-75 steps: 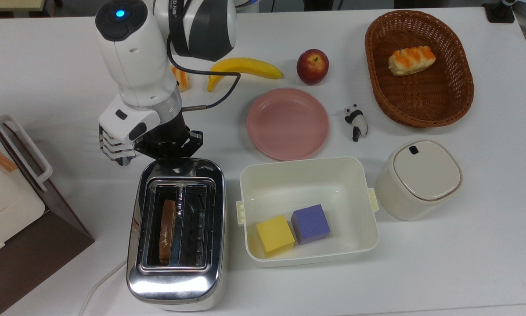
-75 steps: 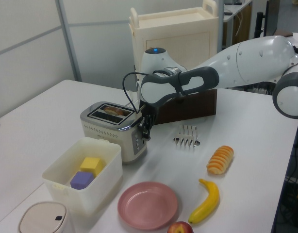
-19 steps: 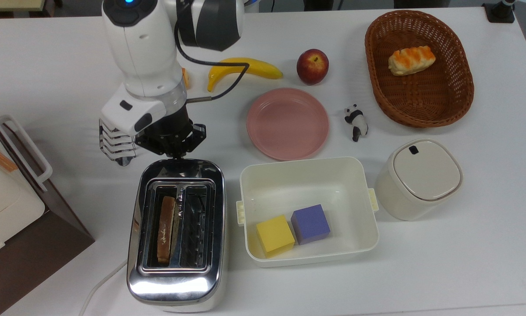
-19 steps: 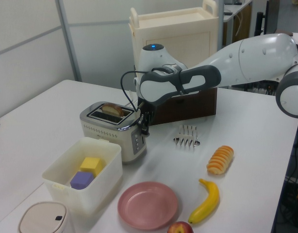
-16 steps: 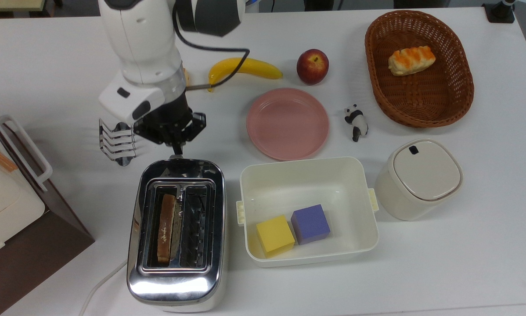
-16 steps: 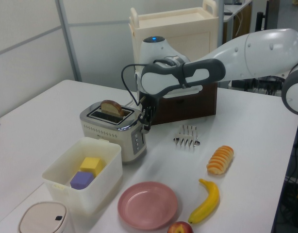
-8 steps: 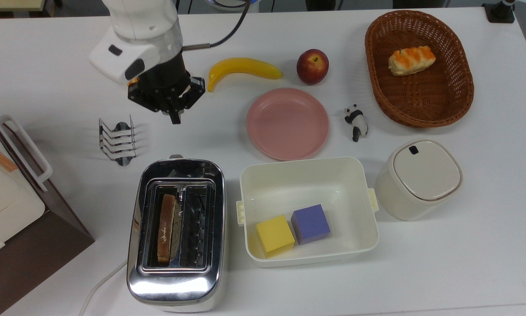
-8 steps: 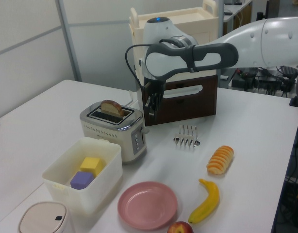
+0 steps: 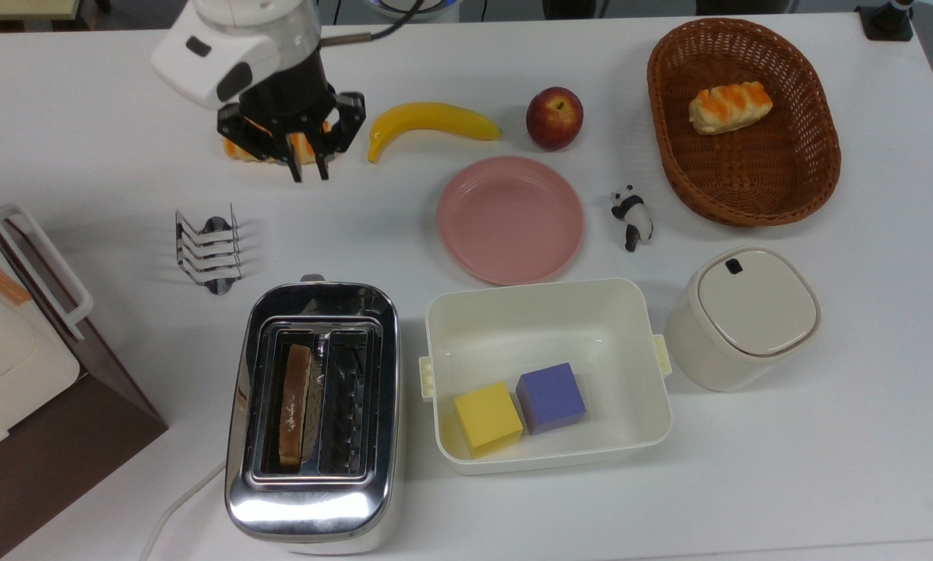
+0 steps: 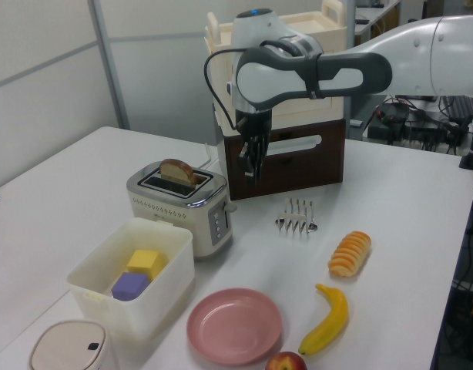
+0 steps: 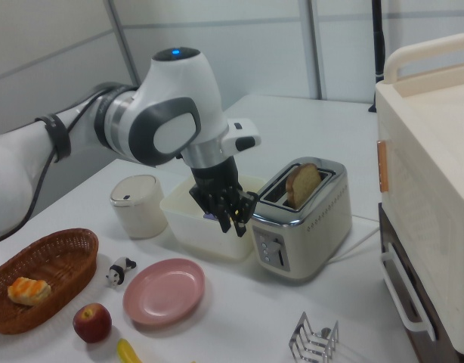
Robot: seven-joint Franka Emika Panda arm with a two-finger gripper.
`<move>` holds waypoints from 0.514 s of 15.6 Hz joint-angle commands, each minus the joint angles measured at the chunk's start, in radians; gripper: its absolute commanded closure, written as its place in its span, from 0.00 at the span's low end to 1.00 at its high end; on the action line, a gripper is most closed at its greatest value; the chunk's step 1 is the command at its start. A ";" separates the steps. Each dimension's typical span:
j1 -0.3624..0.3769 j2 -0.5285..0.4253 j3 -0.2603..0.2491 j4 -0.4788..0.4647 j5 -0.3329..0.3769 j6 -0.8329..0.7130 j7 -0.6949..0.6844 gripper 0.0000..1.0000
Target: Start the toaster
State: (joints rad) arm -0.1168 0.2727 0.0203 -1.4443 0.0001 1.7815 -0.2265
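Observation:
The chrome two-slot toaster (image 9: 315,413) stands near the table's front edge, its white cord trailing off the top view's lower left. A slice of toast (image 9: 295,405) sticks up out of the left slot, standing clearly proud of the toaster (image 10: 182,208) in the left view. The small lever knob (image 9: 311,277) sits high on the far end. My gripper (image 9: 308,173) hangs in the air well behind the toaster (image 11: 304,219), pointing down, fingers slightly apart and holding nothing.
A wire toast rack (image 9: 208,249) sits left of the lever end. An orange bread roll (image 9: 237,148) lies under the gripper, beside a banana (image 9: 431,121), an apple (image 9: 554,117) and a pink plate (image 9: 509,218). A white bin (image 9: 544,284) adjoins the toaster; a brown-and-white appliance (image 9: 15,351) stands left.
The gripper has risen off the toaster's lever end and moved back across the table. Its fingers have parted slightly. The toast, low in the slot before, now stands up out of it.

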 commanded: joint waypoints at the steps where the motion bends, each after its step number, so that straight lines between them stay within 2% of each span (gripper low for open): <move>1: 0.014 -0.018 -0.019 0.024 -0.040 -0.065 0.009 0.14; 2: 0.012 -0.021 -0.019 0.024 -0.051 -0.065 0.007 0.00; 8: 0.008 -0.040 -0.022 0.024 -0.054 -0.121 0.001 0.00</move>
State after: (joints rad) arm -0.1174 0.2636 0.0120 -1.4160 -0.0388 1.7296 -0.2262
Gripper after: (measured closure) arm 0.000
